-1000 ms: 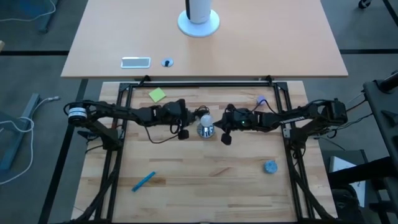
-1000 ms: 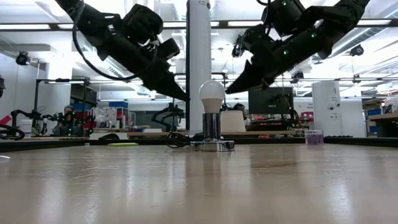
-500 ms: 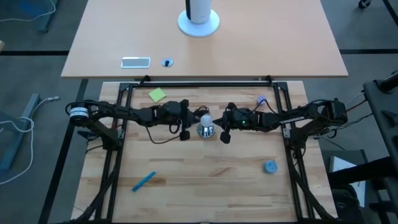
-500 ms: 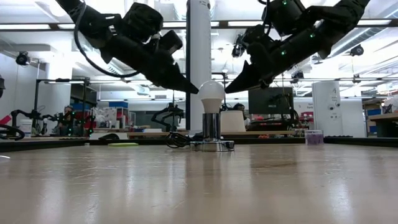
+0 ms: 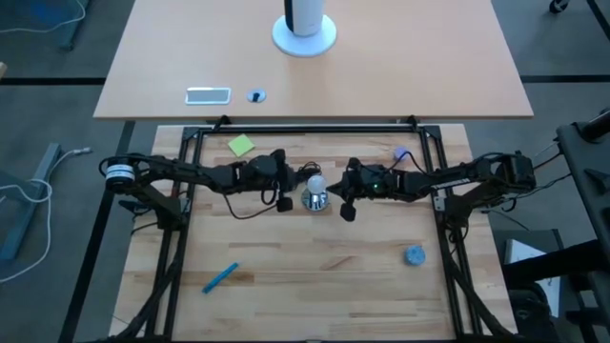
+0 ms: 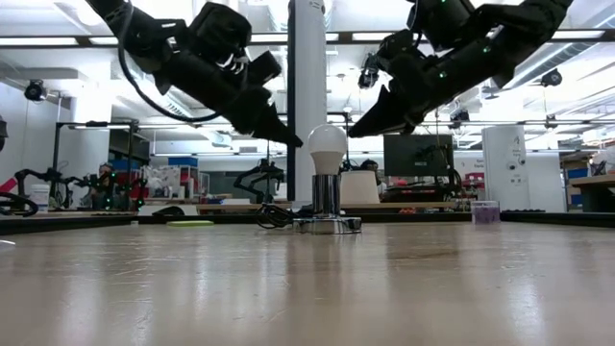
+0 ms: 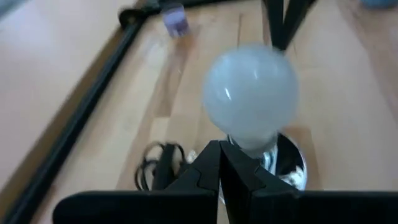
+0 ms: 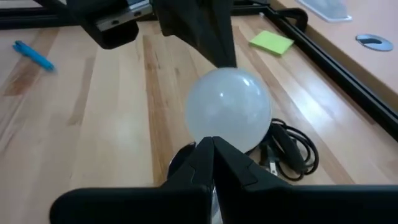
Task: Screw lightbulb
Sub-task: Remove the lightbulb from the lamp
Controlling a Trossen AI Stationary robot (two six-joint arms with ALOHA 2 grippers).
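Observation:
The white lightbulb [image 6: 328, 147] stands upright with its base in the shiny metal socket [image 6: 328, 197] at the table's middle. It also shows in the high view [image 5: 314, 182]. My left gripper [image 6: 298, 144] is shut and slants down toward the bulb's left side, a small gap away. My right gripper [image 6: 353, 135] is shut and slants down toward the bulb's right side, very near it. In the wrist views the bulb [image 7: 250, 93] [image 8: 229, 109] sits just beyond each gripper's shut fingertips [image 7: 221, 162] [image 8: 212, 149].
The socket's black cord [image 8: 289, 152] lies coiled just behind it. A green sticky note [image 5: 241, 145] lies at the far left, a blue pen [image 5: 220, 277] at the near left, and a blue-grey cap [image 5: 414, 255] at the near right. A black frame rail [image 5: 315, 127] edges the table.
My left gripper has gone toward the bulb, coming close to its left side, then eased back a little. The bulb has stayed upright in the socket.

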